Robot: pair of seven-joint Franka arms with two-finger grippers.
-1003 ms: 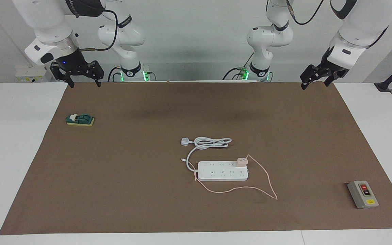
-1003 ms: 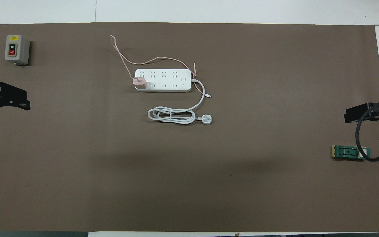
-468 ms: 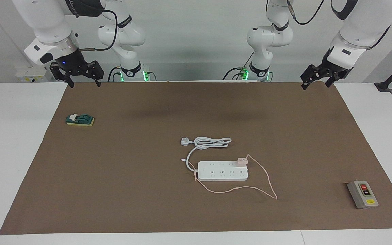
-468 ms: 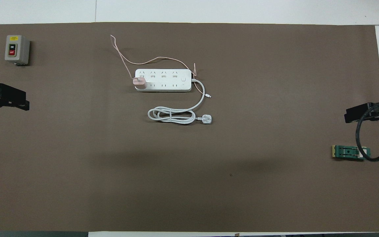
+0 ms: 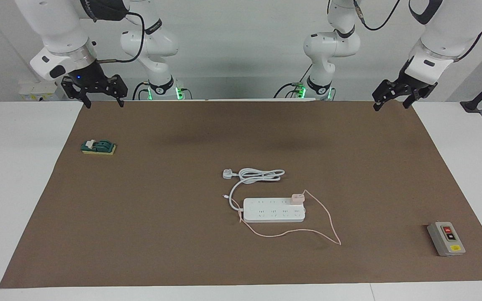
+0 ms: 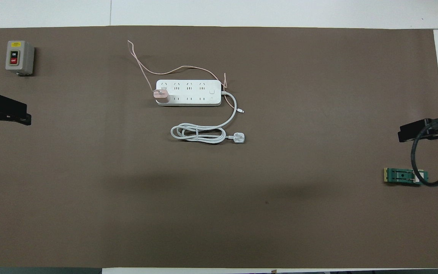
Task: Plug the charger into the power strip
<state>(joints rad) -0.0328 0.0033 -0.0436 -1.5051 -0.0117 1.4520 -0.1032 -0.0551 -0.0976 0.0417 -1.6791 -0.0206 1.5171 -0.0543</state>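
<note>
- Sitting upright in an end socket of the power strip [image 5: 274,210], the charger [image 5: 297,198] occupies the row nearer to me, at the strip's end toward my left arm; its pale pink cube stands on the strip's top face.
- The power strip lies flat with its long axis running across the table, from my left arm's end toward my right arm's end, sockets facing up.
- The charger's thin pink cable [image 5: 329,225] leaves the cube, loops out over the mat farther from me than the strip, and curves back to the strip's end toward my right arm.
- The strip's thick white cord [image 5: 257,175] exits at that same end and lies in a coiled bundle nearer to me, ending in a white three-pin plug [image 5: 227,174] flat on the mat.
- My left gripper [image 5: 392,98] hangs in the air over the mat at its own end, fingers spread apart, holding nothing.
- My right gripper [image 5: 100,94] hangs over the mat at its own end, fingers likewise apart and empty; that arm waits.
- A brown mat [image 5: 161,217] covers most of the white table [image 5: 19,167].
- A grey switch box [image 5: 446,238] with red and black buttons sits toward my left arm's end; a small green and yellow block [image 5: 98,147] sits toward my right arm's end.
- A plain pale wall [image 5: 241,50] rises at my back.
</note>
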